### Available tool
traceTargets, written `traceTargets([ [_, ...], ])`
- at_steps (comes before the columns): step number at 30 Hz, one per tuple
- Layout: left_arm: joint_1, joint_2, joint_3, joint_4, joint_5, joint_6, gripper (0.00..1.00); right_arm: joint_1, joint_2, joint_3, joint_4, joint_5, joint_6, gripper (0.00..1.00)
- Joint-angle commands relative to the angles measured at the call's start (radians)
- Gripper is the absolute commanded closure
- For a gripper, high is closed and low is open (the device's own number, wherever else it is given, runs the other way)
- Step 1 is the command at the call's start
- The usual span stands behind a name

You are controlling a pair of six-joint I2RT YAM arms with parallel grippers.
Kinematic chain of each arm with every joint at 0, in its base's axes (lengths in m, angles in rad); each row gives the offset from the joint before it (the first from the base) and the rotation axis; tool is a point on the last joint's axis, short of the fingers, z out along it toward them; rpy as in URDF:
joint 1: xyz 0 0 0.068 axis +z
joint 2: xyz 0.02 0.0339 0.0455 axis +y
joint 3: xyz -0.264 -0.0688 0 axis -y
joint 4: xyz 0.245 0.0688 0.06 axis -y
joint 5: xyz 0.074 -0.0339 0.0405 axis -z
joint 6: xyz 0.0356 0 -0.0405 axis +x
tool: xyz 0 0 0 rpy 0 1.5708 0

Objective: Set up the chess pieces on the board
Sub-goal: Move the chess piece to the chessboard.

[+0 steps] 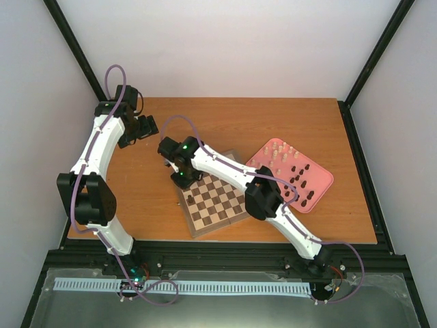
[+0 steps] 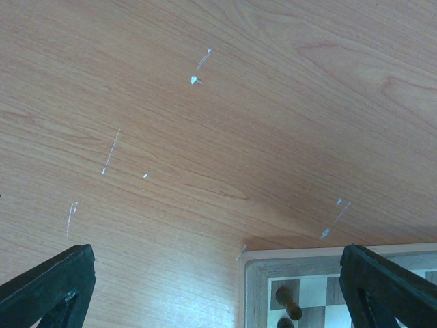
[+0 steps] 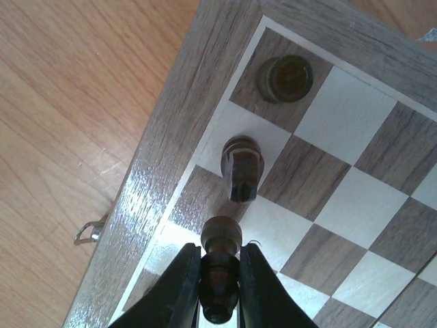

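an orange-brown wooden table [image 1: 273, 123] between pale walls carries everything. the right end effector [image 3: 220, 263] pinches a dark brown turned chess piece [image 3: 220, 236] upright over the edge row of the checked wooden chessboard [image 3: 171, 160]; whether it touches the square i cannot tell. just beyond stand a dark knight [image 3: 242, 164] and, in the corner square, a dark rook [image 3: 285, 77]. more dark and cream pieces [image 1: 300, 179] stand on a pink rectangular tray [image 1: 324, 179] beside the board. the left end effector [image 2: 218, 287] is spread wide above bare table near the board's corner
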Motion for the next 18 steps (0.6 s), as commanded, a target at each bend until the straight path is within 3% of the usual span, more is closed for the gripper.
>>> traceTargets([
  [1,-0.003,0.015,0.035,-0.004,-0.009,0.019,0.00,-0.007,0.031,0.039,0.007,-0.008,0.006,0.87],
  [18,-0.004,0.019,0.038,-0.004,-0.004,0.018,0.00,-0.011,0.053,0.054,0.015,-0.037,0.001,0.87],
])
